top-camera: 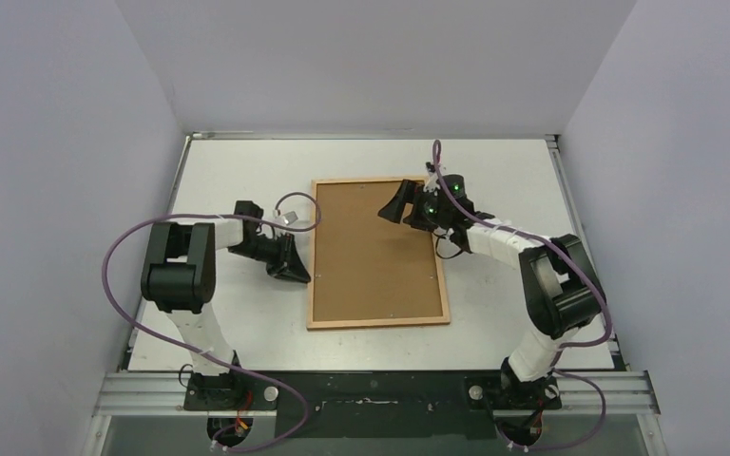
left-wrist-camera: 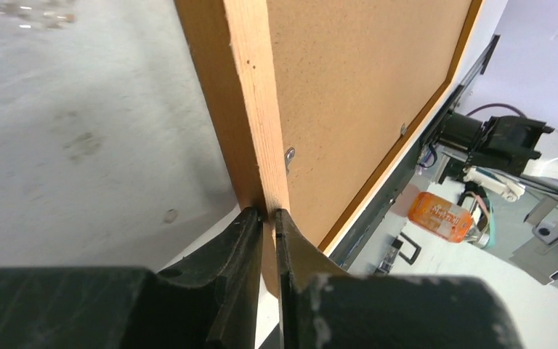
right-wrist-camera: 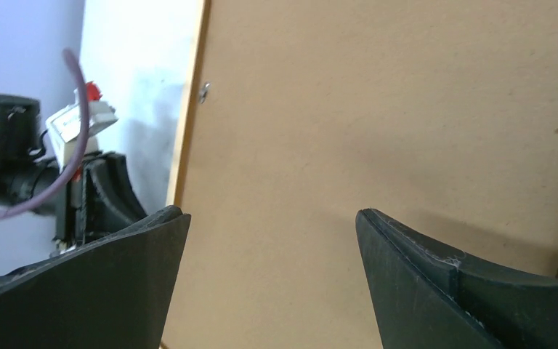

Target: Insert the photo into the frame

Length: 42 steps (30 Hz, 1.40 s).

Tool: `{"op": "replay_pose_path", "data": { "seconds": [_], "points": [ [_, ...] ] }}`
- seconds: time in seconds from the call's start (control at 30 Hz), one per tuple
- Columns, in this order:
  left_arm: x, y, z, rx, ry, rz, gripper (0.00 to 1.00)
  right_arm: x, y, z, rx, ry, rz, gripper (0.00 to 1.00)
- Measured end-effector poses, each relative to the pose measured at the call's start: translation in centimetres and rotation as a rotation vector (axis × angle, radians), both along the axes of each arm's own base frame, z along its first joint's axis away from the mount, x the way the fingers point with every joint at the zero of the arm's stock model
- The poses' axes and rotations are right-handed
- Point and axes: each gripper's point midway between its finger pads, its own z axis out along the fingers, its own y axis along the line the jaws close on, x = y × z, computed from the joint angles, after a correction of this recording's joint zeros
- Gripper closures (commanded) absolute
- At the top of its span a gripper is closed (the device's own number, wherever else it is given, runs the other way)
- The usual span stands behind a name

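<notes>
- Your left end effector (top-camera: 300, 275) clamps the left rail of the light-brown wooden rectangular frame (top-camera: 380, 324), which lies back-up, long axis fore-aft.
- Your right end effector (top-camera: 394, 202) is spread apart, directly over the brown fibreboard backing (top-camera: 375, 256).
- No photo visible.

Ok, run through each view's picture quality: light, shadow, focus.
Top external: even light, sharp, faint shadows beside the arms. Left wrist: the frame edge crisp, left gripper dark and soft. Right wrist: right gripper dark, its shadow on the backing sheet.

Underside of frame (top-camera: 378, 323) hidden against table (top-camera: 247, 166); frame cut off in both wrist views; orange label (left-wrist-camera: 439, 216) lettering too blurred to read.
</notes>
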Motion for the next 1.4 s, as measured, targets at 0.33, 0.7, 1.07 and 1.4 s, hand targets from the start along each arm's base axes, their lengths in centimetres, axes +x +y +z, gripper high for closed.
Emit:
{"op": "replay_pose_path", "data": {
  "seconds": [0.33, 0.7, 1.07, 1.4],
  "points": [
    [4.1, 2.4, 1.9, 0.078, -0.111, 0.019, 0.7, 3.1, 7.5, 0.8, -0.022, -0.063, 0.099, 0.12],
    [18.1, 0.1, 2.7, 0.104, -0.286, 0.079, 0.72, 5.5, 3.2, -1.1, -0.141, -0.026, -0.062, 0.04],
    [16.6, -0.6, 0.3, 0.086, -0.205, 0.106, 0.82, 8.9, -4.8, -0.5, -0.224, -0.038, -0.276, 0.07],
    [15.5, -1.2, 0.2, 0.064, -0.226, 0.089, 0.85, 12.6, 4.4, 0.7, -0.2, -0.134, -0.114, 0.07]
  ]
}}
